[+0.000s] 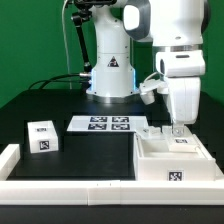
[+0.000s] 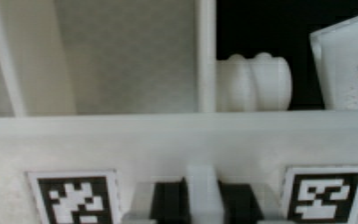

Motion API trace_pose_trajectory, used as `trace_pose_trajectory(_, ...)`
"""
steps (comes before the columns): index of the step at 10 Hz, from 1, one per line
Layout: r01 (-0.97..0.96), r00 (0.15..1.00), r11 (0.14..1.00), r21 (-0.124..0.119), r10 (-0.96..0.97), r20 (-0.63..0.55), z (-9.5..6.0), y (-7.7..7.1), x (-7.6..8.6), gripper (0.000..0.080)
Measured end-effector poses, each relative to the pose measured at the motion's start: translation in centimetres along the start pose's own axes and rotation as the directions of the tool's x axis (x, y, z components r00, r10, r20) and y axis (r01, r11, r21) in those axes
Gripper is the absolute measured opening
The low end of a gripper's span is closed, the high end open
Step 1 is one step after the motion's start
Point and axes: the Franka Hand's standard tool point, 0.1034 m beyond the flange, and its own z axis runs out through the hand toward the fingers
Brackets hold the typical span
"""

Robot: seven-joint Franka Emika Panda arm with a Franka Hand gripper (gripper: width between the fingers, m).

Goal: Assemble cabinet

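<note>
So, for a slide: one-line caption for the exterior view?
Arm's fingers hang low over the cabinet; a small tagged block and the marker board lie apart on the black table.

White cabinet (image 1: pixel 150 165), black-and-white square tags (image 1: pixel 176 177) on it, black table (image 1: pixel 50 100).

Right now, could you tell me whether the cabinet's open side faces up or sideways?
Up: the exterior view looks down into the cabinet, past its rim.
</note>
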Motion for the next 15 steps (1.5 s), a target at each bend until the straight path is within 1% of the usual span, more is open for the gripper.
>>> trace_pose_trajectory(2,0.000,1.000,1.000,0.002,0.000,0.001,0.0,0.1,0.0,0.0070)
trace_pose_trajectory(3,0.001,1.000,1.000,0.005,-0.001,0.004,0.0,0.7,0.0,0.0070)
trace_pose_trajectory(4,0.006,1.000,1.000,0.007,-0.006,0.006,0.0,1.7,0.0,0.0070)
trace_pose_trajectory(5,0.001,1.000,1.000,0.000,-0.001,0.002,0.1,2.7,0.0,0.0070)
trace_pose_trajectory(9,-0.001,1.000,1.000,0.004,0.001,0.005,0.3,4.9,0.0,0.0070)
trace_pose_trajectory(11,0.012,1.000,1.000,0.008,-0.012,0.007,0.3,5.6,0.0,0.0070)
trace_pose_trajectory(12,0.025,1.000,1.000,0.017,-0.025,0.009,0.5,6.0,0.1,0.0071)
trace_pose_trajectory(13,0.040,0.999,0.999,0.034,-0.041,0.014,0.5,6.0,0.0,0.0071)
trace_pose_trajectory(14,0.050,0.999,0.998,0.042,-0.051,0.017,0.5,6.0,0.0,0.0071)
trace_pose_trajectory(15,0.051,0.998,0.998,0.042,-0.052,0.018,0.5,6.0,0.1,0.0071)
